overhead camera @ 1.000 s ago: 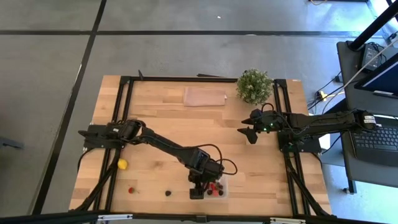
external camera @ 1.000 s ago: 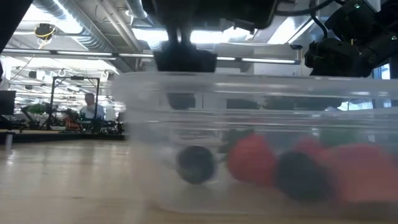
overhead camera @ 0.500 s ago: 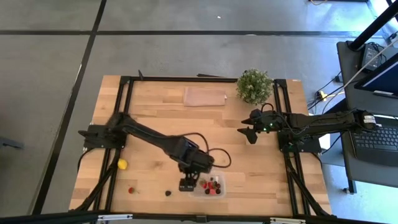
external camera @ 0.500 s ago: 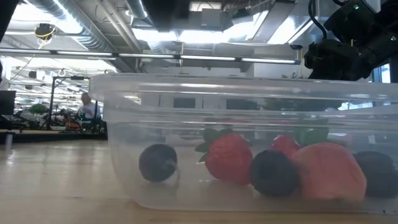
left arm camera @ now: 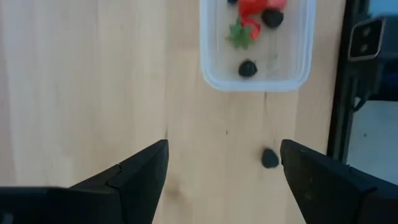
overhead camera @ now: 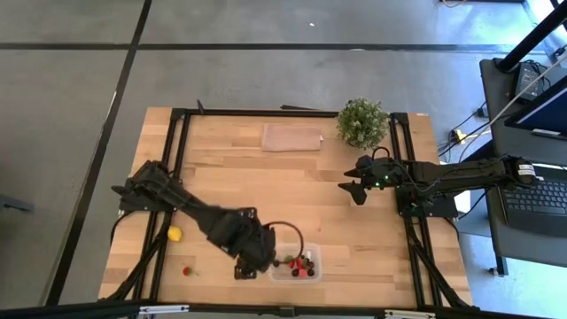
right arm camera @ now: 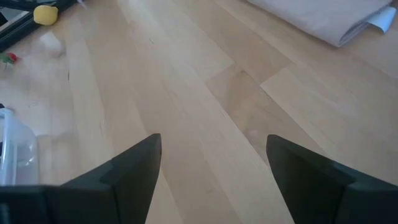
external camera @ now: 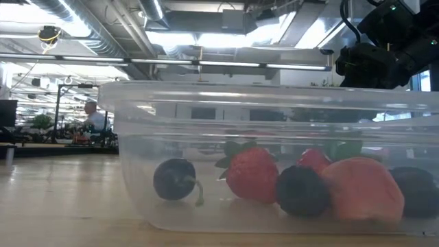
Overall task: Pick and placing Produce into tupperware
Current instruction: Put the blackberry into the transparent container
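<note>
Left end effector (left arm camera: 224, 171), fingers spread wide and empty, has been withdrawn from over the tub (overhead camera: 297, 266) toward the loose dark berry (left arm camera: 269, 158) beside it, a berry (external camera: 174, 180) now lying inside, while lemon (overhead camera: 175, 234) and strawberry (overhead camera: 187, 271) remain on the bench (overhead camera: 221, 168).
</note>
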Action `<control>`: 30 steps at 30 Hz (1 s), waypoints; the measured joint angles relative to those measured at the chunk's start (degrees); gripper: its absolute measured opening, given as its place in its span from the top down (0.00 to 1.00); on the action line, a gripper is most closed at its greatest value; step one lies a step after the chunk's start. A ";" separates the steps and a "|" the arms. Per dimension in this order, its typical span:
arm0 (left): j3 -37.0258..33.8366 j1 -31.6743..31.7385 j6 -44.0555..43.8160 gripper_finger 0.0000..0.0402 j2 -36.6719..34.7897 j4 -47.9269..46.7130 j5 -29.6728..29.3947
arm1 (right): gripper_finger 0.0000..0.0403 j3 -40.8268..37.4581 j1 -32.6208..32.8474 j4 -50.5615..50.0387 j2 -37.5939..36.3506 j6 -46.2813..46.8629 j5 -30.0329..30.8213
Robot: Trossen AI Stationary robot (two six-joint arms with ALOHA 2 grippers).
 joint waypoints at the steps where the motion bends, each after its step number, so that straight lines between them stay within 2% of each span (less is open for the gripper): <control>1: -0.01 -0.75 -1.60 0.26 0.46 -0.44 -0.04 | 0.28 0.00 0.00 0.00 0.00 -0.02 0.00; 8: -0.04 -4.17 -12.23 0.26 1.57 -0.59 2.04 | 0.28 0.00 0.00 0.07 0.00 -0.05 0.00; 13: -0.65 -5.59 -16.73 0.26 2.21 -0.46 2.09 | 0.28 0.00 0.00 0.07 0.07 -0.13 0.00; 16: -4.23 -6.42 -18.92 0.26 2.51 0.84 2.29 | 0.28 0.00 0.00 0.07 0.14 -0.13 0.00; 24: -18.07 -8.64 -20.52 0.26 2.54 15.60 6.37 | 0.28 0.00 0.02 -0.02 0.20 -0.13 0.00; 30: -24.54 -9.32 -20.65 0.26 2.54 21.98 6.44 | 0.28 0.00 0.02 -0.04 0.20 -0.13 0.00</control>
